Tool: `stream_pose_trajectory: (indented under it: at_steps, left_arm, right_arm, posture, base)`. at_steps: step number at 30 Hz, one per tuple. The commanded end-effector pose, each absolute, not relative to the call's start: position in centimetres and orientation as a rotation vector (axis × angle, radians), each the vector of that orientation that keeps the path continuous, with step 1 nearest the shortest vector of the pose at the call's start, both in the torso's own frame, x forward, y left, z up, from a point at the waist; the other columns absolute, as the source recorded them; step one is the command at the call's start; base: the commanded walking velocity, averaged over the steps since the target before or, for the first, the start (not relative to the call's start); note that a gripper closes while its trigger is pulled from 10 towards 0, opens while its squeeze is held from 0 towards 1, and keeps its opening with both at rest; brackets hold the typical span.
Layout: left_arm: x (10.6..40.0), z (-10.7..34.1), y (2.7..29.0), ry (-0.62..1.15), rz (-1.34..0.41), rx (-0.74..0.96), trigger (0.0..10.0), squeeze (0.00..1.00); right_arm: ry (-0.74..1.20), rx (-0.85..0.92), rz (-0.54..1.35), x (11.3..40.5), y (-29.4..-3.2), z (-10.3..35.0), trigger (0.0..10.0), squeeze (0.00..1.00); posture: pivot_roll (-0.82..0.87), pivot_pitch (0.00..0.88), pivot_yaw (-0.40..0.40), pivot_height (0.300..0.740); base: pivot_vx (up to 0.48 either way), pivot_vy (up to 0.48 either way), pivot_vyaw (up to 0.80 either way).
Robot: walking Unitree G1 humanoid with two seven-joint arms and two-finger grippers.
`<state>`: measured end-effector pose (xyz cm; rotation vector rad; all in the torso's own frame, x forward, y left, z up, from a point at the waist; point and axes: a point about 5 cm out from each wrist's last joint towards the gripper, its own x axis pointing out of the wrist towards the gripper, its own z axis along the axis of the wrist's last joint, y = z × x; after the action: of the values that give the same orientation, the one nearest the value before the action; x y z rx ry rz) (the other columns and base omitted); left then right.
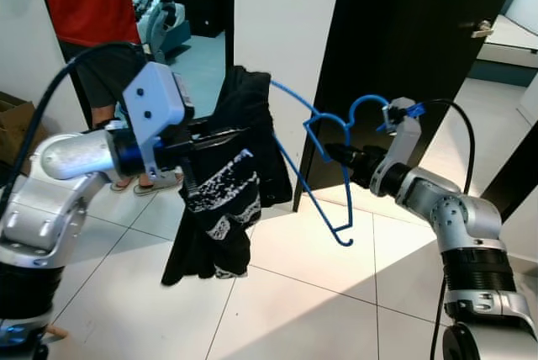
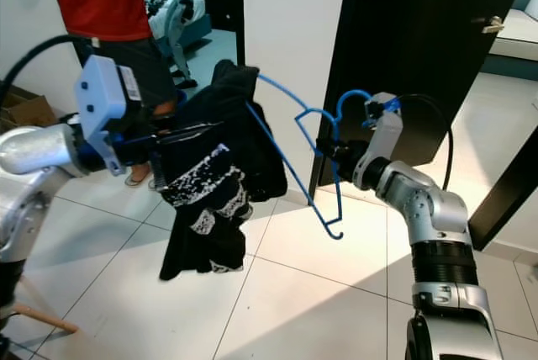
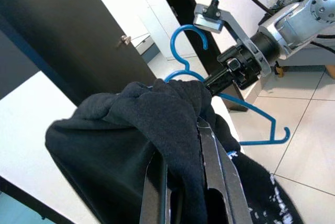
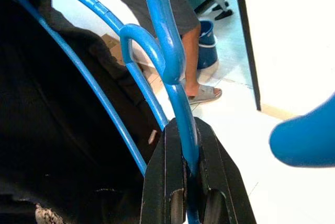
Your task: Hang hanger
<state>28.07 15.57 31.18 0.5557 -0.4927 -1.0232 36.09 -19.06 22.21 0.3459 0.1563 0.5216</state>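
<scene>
Right wrist view, hanger (image 4: 180,109) between right gripper (image 4: 189,174) fingers

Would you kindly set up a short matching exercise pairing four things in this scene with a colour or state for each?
Things:
1. hanger
2. garment
3. left claw
4. right claw

States:
A. black with white print, draped over one end of the hanger
B. shut on the blue wire below its hook
C. blue, held up in the air between the two arms
D. shut on the dark cloth

Pairs: 1-C, 2-A, 3-D, 4-B
</scene>
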Motion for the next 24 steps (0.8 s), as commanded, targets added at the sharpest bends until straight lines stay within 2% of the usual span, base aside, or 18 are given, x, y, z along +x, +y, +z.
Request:
stream_pose_trajectory:
  at_steps: [1, 2, 3, 4, 5, 6, 8, 11, 16, 24]
  left_arm:
    - [27.0, 31.7, 15.4, -0.531, -1.057, 0.597, 10.0, 0.0]
    - [27.0, 31.7, 15.4, -0.531, -1.057, 0.597, 10.0, 0.0]
    - [28.2, 31.3, 17.2, -0.493, -0.916, 0.658, 10.0, 0.0]
    - [28.2, 31.3, 17.2, -0.493, -0.916, 0.658, 10.0, 0.0]
    - [28.9, 31.3, 18.3, -0.481, -0.822, 0.695, 10.0, 0.0]
    - [28.9, 31.3, 18.3, -0.481, -0.822, 0.695, 10.0, 0.0]
    - [29.9, 32.0, 20.1, -0.485, -0.657, 0.749, 10.0, 0.0]
    - [30.3, 32.8, 20.8, -0.512, -0.567, 0.748, 10.0, 0.0]
    - [30.9, 34.3, 22.2, -0.553, -0.375, 0.769, 10.0, 0.0]
    - [30.5, 36.4, 23.9, -0.638, -0.208, 0.796, 10.0, 0.0]
  right_arm:
    - [0.144, 0.381, 0.45, 36.3, -20.0, 22.6, 10.0, 0.0]
    - [0.144, 0.381, 0.45, 36.3, -20.0, 22.6, 10.0, 0.0]
    - [0.059, 0.322, 0.617, 35.1, -19.0, 23.8, 10.0, 0.0]
    - [0.059, 0.322, 0.617, 35.1, -19.0, 23.8, 10.0, 0.0]
    - [0.015, 0.277, 0.726, 34.2, -18.3, 24.3, 10.0, 0.0]
    - [0.015, 0.277, 0.726, 34.2, -18.3, 24.3, 10.0, 0.0]
    - [-0.034, 0.252, 0.819, 33.2, -17.6, 25.0, 10.0, 0.0]
    - [-0.085, 0.282, 0.799, 33.4, -17.7, 25.6, 10.0, 0.0]
    - [-0.158, 0.288, 0.897, 32.4, -17.0, 26.3, 10.0, 0.0]
    - [-0.193, 0.261, 0.925, 31.9, -17.2, 26.4, 10.0, 0.0]
  posture:
    - [0.0, 0.0, -0.073, 0.74]
    - [0.0, 0.0, -0.073, 0.74]
    - [0.0, 0.0, -0.072, 0.74]
    - [0.0, 0.0, -0.072, 0.74]
    - [0.0, 0.0, -0.071, 0.74]
    - [0.0, 0.0, -0.071, 0.74]
    - [0.0, 0.0, -0.069, 0.74]
    - [0.0, 0.0, -0.069, 0.74]
    - [0.0, 0.0, -0.065, 0.74]
    - [0.0, 0.0, -0.067, 0.74]
  base:
    - [0.0, 0.0, 0.0]
    - [0.0, 0.0, 0.0]
    - [0.0, 0.0, 0.0]
    - [0.0, 0.0, 0.0]
    - [0.0, 0.0, 0.0]
    - [0.0, 0.0, 0.0]
    - [0.0, 0.0, 0.0]
    - [0.0, 0.0, 0.0]
    - [0.0, 0.0, 0.0]
    - [0.0, 0.0, 0.0]
